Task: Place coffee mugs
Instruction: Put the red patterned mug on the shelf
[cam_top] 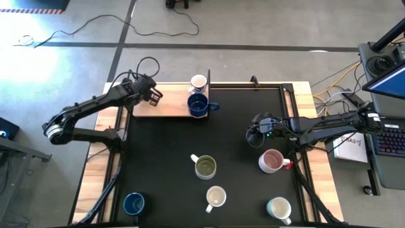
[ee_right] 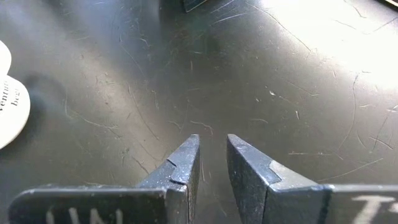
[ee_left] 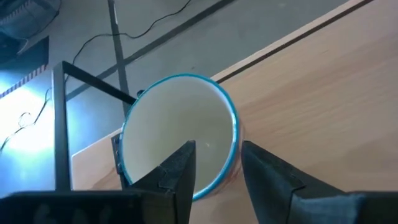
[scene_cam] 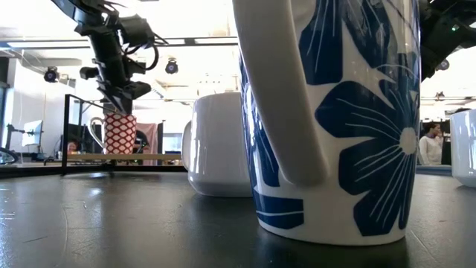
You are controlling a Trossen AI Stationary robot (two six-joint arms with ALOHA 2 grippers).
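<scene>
The left pincer (ee_left: 214,163) is hanging over a blue-rimmed, red-patterned mug (ee_left: 180,134) standing on the wooden board (cam_top: 164,106) at the desk's far edge, its fingers parted astride the rim, so the placing step looks to be ending and the next move calls for a straight lift clear. The right pincer (ee_right: 213,160) is waiting over bare black mat (cam_top: 240,190), narrowly parted and holding nothing. A dark blue mug (cam_top: 198,106) is standing on the board too, while 5 others are sitting on the mat.

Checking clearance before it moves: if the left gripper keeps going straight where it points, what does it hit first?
The left gripper points at the white mug with a blue rim on the wooden board; its rim likely comes first, though depth is unclear.
</scene>
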